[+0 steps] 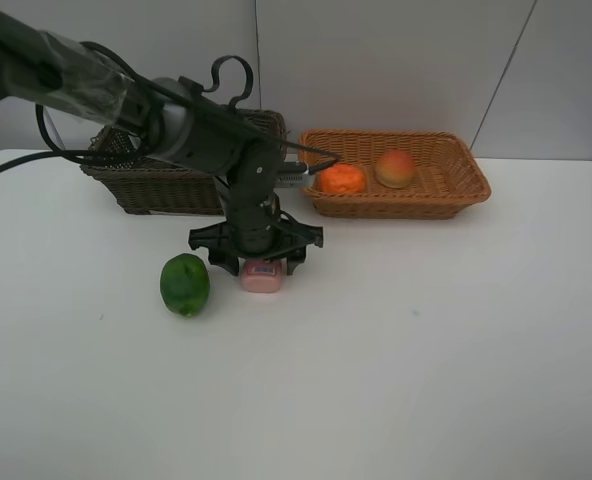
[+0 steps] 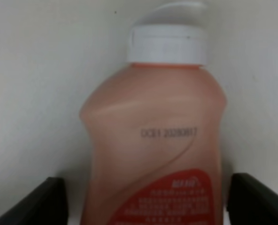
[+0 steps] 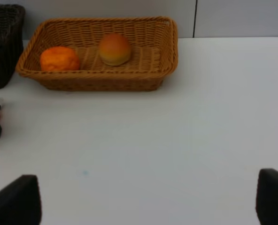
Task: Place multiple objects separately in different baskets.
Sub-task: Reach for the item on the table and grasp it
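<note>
A small pink bottle [image 1: 262,278] with a white cap lies on the white table. My left gripper [image 1: 260,256] is open and straddles it from above. In the left wrist view the bottle [image 2: 153,140] fills the frame, with a black fingertip [image 2: 33,204] on each side and a gap between each and the bottle. A green round fruit [image 1: 185,284] lies just left of it. The tangerine [image 1: 341,178] and the peach [image 1: 395,168] lie in the light tan basket [image 1: 456,190]. The dark brown basket [image 1: 146,185] stands behind my left arm. The pump bottle and the cup are not visible. My right gripper [image 3: 143,206] is open and empty.
The two baskets stand side by side at the back of the table, against a grey wall. My left arm and its cables cross over the dark basket and hide its inside. The right wrist view shows the tan basket [image 3: 167,51] and bare table before it.
</note>
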Motion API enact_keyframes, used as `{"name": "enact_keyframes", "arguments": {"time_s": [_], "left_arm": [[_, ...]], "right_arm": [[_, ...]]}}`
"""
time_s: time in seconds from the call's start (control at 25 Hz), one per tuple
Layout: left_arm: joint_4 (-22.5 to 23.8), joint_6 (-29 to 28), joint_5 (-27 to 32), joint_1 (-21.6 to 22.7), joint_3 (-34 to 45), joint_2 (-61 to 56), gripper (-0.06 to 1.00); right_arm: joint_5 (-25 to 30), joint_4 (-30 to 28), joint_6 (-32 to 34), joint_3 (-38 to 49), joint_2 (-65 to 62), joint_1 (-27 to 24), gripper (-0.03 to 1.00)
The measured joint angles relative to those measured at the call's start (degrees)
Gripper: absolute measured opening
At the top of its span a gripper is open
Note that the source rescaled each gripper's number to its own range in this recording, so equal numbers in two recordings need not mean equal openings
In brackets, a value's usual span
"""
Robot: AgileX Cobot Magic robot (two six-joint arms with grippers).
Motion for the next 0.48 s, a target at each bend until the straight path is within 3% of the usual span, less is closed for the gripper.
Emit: {"name": "enact_keyframes", "arguments": {"time_s": [0.08,0.48], "left_arm": [[-0.2,0.2,0.2,0.0,0.0,0.0,0.68],[-0.4,0.2,0.4,0.0,-0.1,0.1,0.68]], "right_arm": [[0.0,0.0,0.0,0.0,0.0,0.0,0.97],[0.0,0.0,0.0,0.0,0.0,0.0,0.97]]}}
